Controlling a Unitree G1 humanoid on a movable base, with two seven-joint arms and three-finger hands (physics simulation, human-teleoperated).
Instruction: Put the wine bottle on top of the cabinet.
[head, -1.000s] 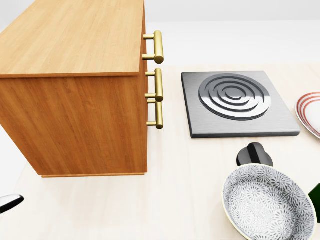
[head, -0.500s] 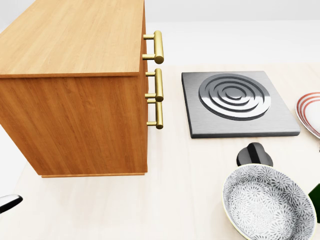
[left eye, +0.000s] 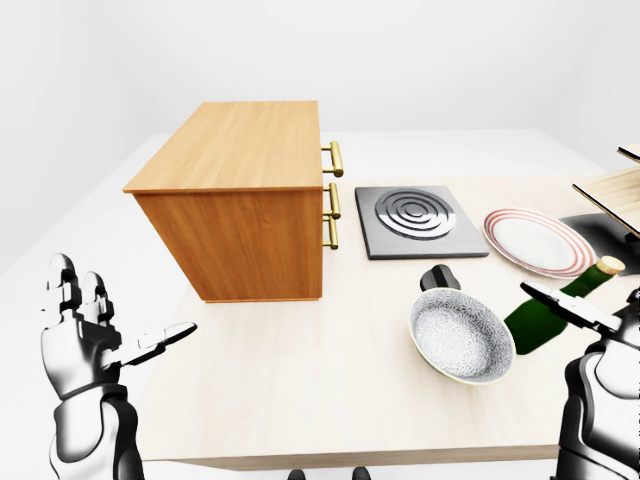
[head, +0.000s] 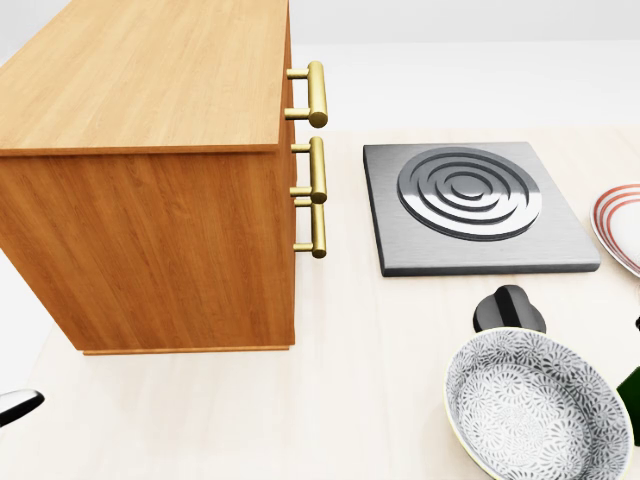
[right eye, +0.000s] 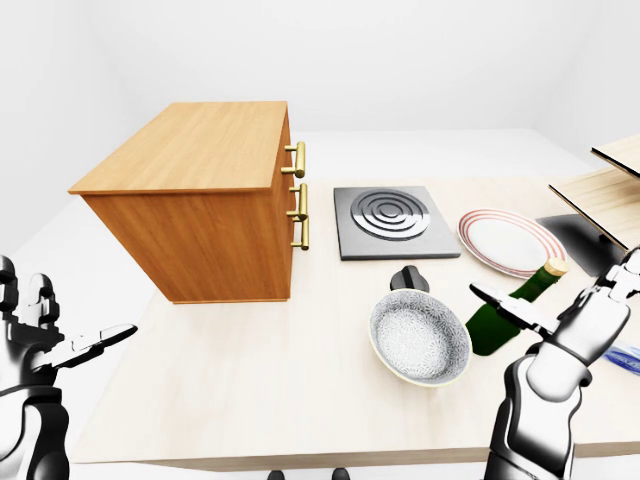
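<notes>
The wine bottle (right eye: 508, 308) stands upright on the surface (right eye: 260, 370) at the bowl's (right eye: 420, 338) three o'clock, under the right hand (right eye: 570, 320), whose fingers (right eye: 497, 297) are spread; the left hand (left eye: 85, 335) is also spread. A clumsy grasp could tip it into the bowl, far from the cabinet (right eye: 195, 195).

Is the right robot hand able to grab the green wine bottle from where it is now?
Probably yes. The right robot hand is open and sits right beside the wine bottle, which stands upright on the table next to the patterned bowl. Nothing stands between them.
</notes>
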